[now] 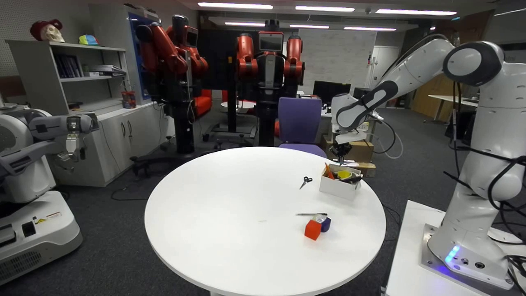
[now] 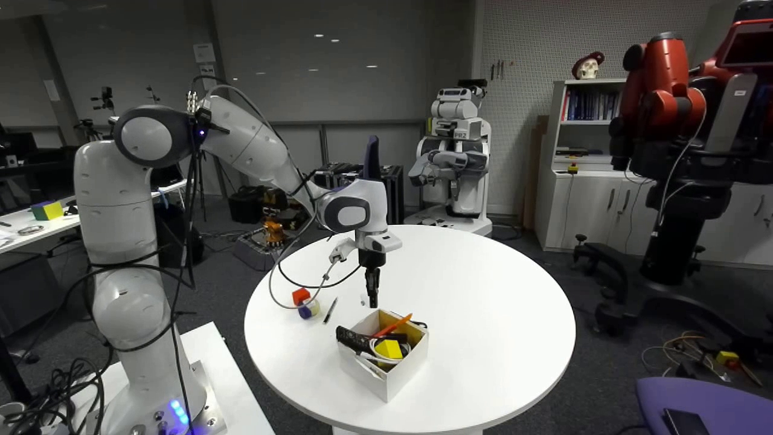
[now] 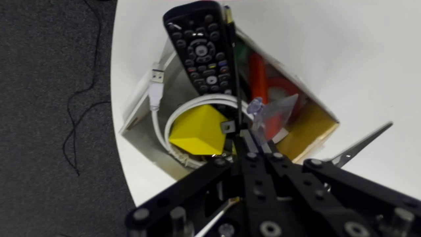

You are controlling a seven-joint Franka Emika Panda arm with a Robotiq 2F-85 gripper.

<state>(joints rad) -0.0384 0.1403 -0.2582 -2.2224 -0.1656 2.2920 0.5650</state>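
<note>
Clear plastic piece (image 3: 278,113) right at the tips of the claw (image 3: 257,144) in wrist view, can't tell if pinched; jaws clenched together above white box (image 2: 392,380); yellow block (image 3: 197,131) inside white cable (image 3: 156,93) loop, remote (image 3: 202,61) leaning out; scissors (image 1: 306,180) beside box; pen (image 1: 306,214), red cube (image 1: 312,230) farther off on table (image 1: 230,205)

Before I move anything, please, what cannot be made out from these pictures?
Clear plastic piece in the gripper: wrist view, fingers hide its gripped end.
Lower end of the remote: wrist view, white cable and yellow block hide it.
Its button labels: wrist view, too small and blurred.
Bottom of the white box: wrist view, mostly hidden by its contents.
Dark flat thing on the purple seat: in an exterior view, cut off by bottom edge.
</note>
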